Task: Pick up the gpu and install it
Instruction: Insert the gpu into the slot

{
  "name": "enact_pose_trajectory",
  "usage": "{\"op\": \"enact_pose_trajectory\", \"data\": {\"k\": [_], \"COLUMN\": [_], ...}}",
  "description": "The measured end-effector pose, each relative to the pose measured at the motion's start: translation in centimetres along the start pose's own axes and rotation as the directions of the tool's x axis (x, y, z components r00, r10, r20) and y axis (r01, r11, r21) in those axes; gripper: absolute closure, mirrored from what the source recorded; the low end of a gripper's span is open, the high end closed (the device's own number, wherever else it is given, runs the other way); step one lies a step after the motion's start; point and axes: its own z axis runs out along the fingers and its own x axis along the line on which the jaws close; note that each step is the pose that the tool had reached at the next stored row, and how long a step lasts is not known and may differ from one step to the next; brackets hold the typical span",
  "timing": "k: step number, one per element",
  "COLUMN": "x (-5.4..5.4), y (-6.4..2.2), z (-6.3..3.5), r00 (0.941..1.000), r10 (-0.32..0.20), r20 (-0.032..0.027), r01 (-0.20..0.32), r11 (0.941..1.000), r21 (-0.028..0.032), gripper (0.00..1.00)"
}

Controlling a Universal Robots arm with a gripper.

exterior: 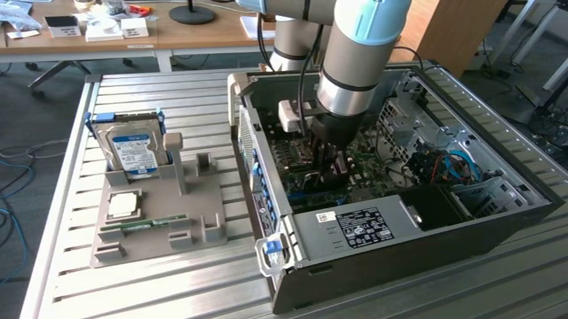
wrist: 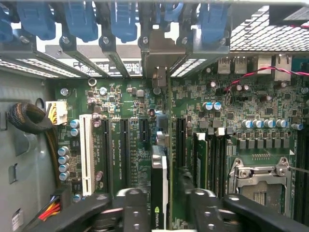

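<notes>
The gpu [wrist: 159, 193] stands on edge in a motherboard [wrist: 120, 106] slot, seen edge-on with a black cooler face. Its silver end bracket [wrist: 157, 63] lines up with the rear slot openings of the open computer case [exterior: 497, 219]. My gripper [wrist: 164, 200] straddles the card, one black finger [wrist: 133, 208] on each side, with a small gap showing between the right finger and the card. In the exterior view the gripper [exterior: 330, 169] reaches straight down into the case over the motherboard, and the arm hides most of the card.
Blue slot clips [wrist: 79, 19] line the rear wall above the card. A white slot [wrist: 87, 150], memory sticks [wrist: 203, 159] and the CPU socket [wrist: 260, 179] flank it. Outside the case, a grey holder [exterior: 155, 219] carries a hard drive [exterior: 133, 149] and a RAM stick [exterior: 142, 226].
</notes>
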Motion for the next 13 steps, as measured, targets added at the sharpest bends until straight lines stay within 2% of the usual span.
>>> {"op": "enact_pose_trajectory", "data": {"k": [3, 13], "x": [0.0, -0.1], "y": [0.0, -0.02], "z": [0.0, -1.54], "r00": [1.0, 1.0], "r10": [0.0, 0.0], "r20": [0.0, -0.0006], "r01": [0.0, 0.0], "r11": [1.0, 1.0], "r21": [0.0, 0.0], "gripper": [0.43, 0.43]}}
